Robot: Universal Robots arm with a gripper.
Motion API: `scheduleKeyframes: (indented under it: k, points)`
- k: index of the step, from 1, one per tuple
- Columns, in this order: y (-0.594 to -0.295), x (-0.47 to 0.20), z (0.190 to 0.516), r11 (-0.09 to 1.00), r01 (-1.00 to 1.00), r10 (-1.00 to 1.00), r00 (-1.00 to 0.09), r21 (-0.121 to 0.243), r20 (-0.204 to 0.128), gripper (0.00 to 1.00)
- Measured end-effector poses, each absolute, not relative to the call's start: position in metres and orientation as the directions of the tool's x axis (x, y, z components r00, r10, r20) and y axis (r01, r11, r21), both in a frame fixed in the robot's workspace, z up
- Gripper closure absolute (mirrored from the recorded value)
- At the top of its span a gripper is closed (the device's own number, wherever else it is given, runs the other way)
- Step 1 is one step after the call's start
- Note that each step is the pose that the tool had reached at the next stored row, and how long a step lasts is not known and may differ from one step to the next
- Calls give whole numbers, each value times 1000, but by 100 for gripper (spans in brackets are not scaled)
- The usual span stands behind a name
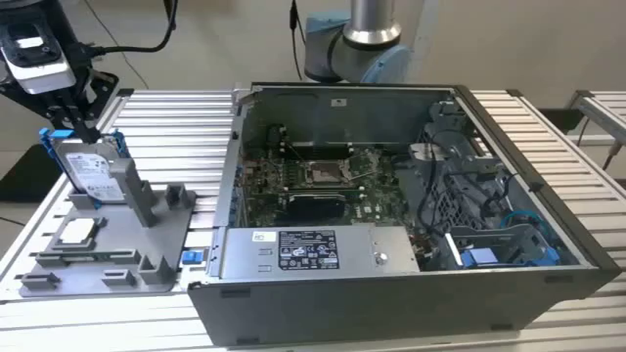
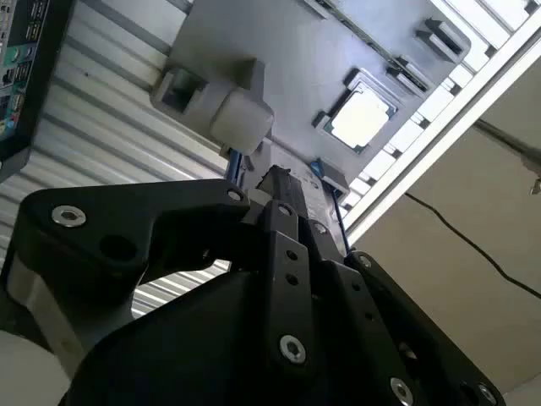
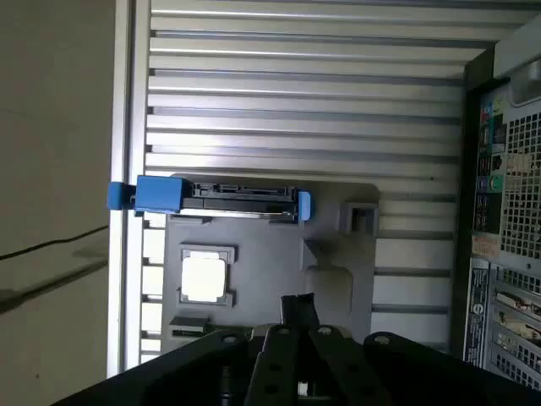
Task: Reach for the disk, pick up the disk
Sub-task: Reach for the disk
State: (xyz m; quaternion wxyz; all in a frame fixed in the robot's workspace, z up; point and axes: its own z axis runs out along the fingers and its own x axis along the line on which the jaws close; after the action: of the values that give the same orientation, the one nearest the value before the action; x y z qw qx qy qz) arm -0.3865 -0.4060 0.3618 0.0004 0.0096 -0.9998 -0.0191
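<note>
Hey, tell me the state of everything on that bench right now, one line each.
disk, standing on edge in the grey holder
gripper, at the disk's top edge, contact unclear
chip, lying flat in the holder
computer case, on its side, cover off, insides exposed

1. In the exterior view you get soft, even light from overhead. The slatted table (image 1: 176,117) reads bright, while the inside of the open computer case (image 1: 391,308) stays dim.
2. In the second wrist view the white chip (image 2: 362,118) glares almost blank, and the black gripper (image 2: 275,182) is in deep shade.
3. In the first wrist view your chip washes out too, and the slats carry a pale sheen.
</note>
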Motion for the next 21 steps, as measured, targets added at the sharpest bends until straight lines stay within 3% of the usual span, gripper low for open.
scheduleKeyframes:
  k: [14,21]
  points:
    - [-405,-387,362,999,-19,-19,-1000,38,1,100]
    - [-378,-393,360,999,-19,-19,-1000,38,0,100]
